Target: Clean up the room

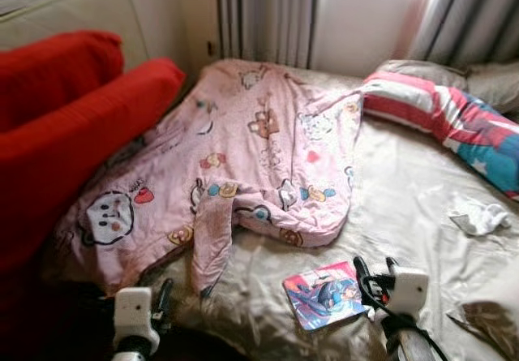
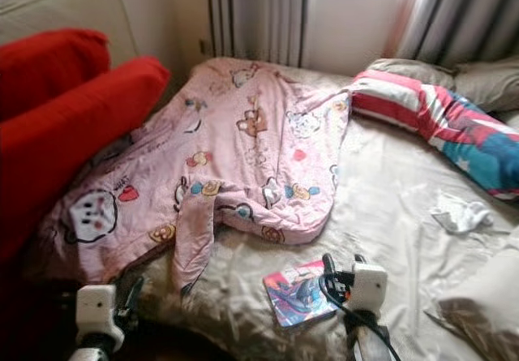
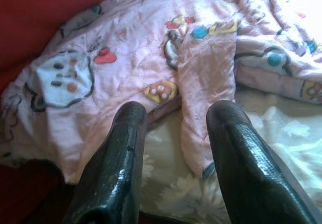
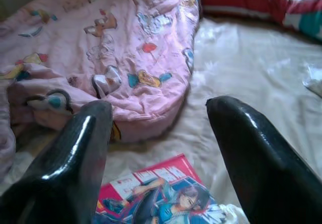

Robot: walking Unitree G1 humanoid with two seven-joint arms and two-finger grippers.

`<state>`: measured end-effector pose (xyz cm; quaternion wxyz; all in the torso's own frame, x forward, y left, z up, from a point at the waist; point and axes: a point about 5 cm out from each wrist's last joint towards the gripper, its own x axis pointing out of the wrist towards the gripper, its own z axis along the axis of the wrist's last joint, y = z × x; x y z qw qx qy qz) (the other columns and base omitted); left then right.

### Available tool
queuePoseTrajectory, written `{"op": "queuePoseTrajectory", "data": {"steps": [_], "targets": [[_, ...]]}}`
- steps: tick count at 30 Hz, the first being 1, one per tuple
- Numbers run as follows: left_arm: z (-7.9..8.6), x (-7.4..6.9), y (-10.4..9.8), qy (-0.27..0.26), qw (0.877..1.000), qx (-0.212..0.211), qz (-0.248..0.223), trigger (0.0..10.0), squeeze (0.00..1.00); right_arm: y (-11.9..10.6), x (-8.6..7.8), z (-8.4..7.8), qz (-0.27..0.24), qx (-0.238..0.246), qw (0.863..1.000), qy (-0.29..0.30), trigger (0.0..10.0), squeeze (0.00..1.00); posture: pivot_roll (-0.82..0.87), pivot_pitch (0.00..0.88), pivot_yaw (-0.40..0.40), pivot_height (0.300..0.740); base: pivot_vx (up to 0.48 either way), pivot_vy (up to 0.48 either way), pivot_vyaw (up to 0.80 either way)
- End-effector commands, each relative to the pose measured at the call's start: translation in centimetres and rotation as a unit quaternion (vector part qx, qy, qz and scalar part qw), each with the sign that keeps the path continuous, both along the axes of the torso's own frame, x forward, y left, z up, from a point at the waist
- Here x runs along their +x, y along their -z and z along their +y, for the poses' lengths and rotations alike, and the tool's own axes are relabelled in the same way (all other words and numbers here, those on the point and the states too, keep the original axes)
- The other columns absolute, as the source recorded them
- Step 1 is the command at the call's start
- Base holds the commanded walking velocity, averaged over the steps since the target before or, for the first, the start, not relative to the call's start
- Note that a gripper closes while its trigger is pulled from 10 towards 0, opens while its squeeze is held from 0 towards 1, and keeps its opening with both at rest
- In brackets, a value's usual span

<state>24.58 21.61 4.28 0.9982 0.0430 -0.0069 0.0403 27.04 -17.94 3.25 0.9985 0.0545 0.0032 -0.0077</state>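
Red cushions [image 1: 73,109] line the bed's left edge. Beside them a pink cartoon-print blanket [image 1: 243,150] sprawls crumpled toward the bed's head. The left tool [image 3: 173,158], fingers apart, hovers at the blanket's near hem. A comic book [image 1: 324,294] lies under the right tool [image 4: 158,148], also spread. Tidying seems barely begun; next likely needs lowering onto the book or blanket.

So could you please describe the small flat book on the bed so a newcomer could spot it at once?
Start at the bed with the beige sheet and find the pink cartoon quilt. Just below its lower edge, beside the right gripper, lies the book. It is the one flat, glossy thing there, with a pink and blue comic-style cover.
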Motion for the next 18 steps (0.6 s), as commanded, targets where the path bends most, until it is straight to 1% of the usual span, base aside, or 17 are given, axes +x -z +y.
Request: {"op": "queuePoseTrajectory", "data": {"steps": [1, 4, 5, 6, 7, 10, 12, 13, 14, 16, 18], "targets": [[0.2, -0.5, -0.5, -0.003, 1.0, -0.002, -0.001, 10.0, 0.0, -0.8, 0.0, 0.4, -0.015, -0.006, 1.0, -0.014, 10.0, 0.0, -0.06, 0.149, -0.043, 0.74, 0.0, 0.0, 0.0], [1.5, -0.9, -1.5, -0.014, 1.0, 0.014, -0.012, 10.0, 0.0, -1.3, -0.2, 0.9, -0.019, -0.004, 1.0, -0.019, 10.0, 0.0, -0.05, 0.136, -0.041, 0.74, 0.0, 0.0, 0.0], [1.5, -0.9, -1.5, -0.014, 1.0, 0.014, -0.012, 10.0, 0.0, -1.3, -0.2, 0.9, -0.019, -0.004, 1.0, -0.019, 10.0, 0.0, -0.05, 0.136, -0.041, 0.74, 0.0, 0.0, 0.0], [2.0, -0.9, -2.0, -0.024, 0.999, 0.014, -0.017, 10.0, 0.0, -1.5, -0.3, 0.9, -0.022, -0.007, 1.0, -0.017, 10.0, 0.0, -0.04, 0.131, -0.04, 0.74, 0.0, 0.0, 0.0], [2.9, -0.9, -2.8, -0.039, 0.999, 0.009, -0.026, 10.0, 0.0, -1.7, -0.3, 0.8, -0.026, -0.009, 1.0, -0.008, 10.0, 0.0, -0.05, 0.122, -0.037, 0.74, 0.0, 0.0, 0.0], [3.8, -0.2, -3.7, -0.057, 0.998, -0.01, -0.034, 10.0, 0.0, -1.9, -0.3, 0.8, -0.027, -0.011, 1.0, -0.004, 10.0, 0.0, -0.05, 0.113, -0.033, 0.74, 0.0, 0.0, 0.0], [4.1, 0.3, -4.2, -0.068, 0.997, -0.021, -0.038, 10.0, 0.0, -2.2, -0.3, 0.8, -0.028, -0.012, 1.0, -0.005, 10.0, 0.0, -0.06, 0.106, -0.031, 0.74, 0.0, 0.0, 0.0], [4.1, 0.6, -4.5, -0.07, 0.996, -0.023, -0.041, 10.0, 0.0, -2.4, -0.3, 0.7, -0.029, -0.013, 0.999, -0.004, 10.0, 0.0, -0.06, 0.104, -0.03, 0.74, 0.0, 0.0, 0.0], [3.6, 1.2, -5.0, -0.066, 0.996, -0.032, -0.049, 10.0, 0.0, -2.7, -0.3, 0.3, -0.034, -0.018, 0.999, 0.009, 10.0, 0.0, -0.05, 0.103, -0.032, 0.74, 0.0, 0.0, 0.0], [2.8, 2.0, -5.6, -0.058, 0.996, -0.036, -0.058, 10.0, 0.0, -2.9, -0.2, -0.1, -0.032, -0.006, 0.999, 0.035, 10.0, 0.0, -0.05, 0.103, -0.034, 0.74, 0.0, 0.0, 0.0], [2.2, 2.8, -6.4, -0.055, 0.995, -0.049, -0.065, 10.0, 0.0, -2.9, 0.0, 0.0, -0.025, 0.004, 0.998, 0.05, 10.0, 0.0, -0.04, 0.101, -0.03, 0.74, 0.0, 0.0, -0.23]]}}
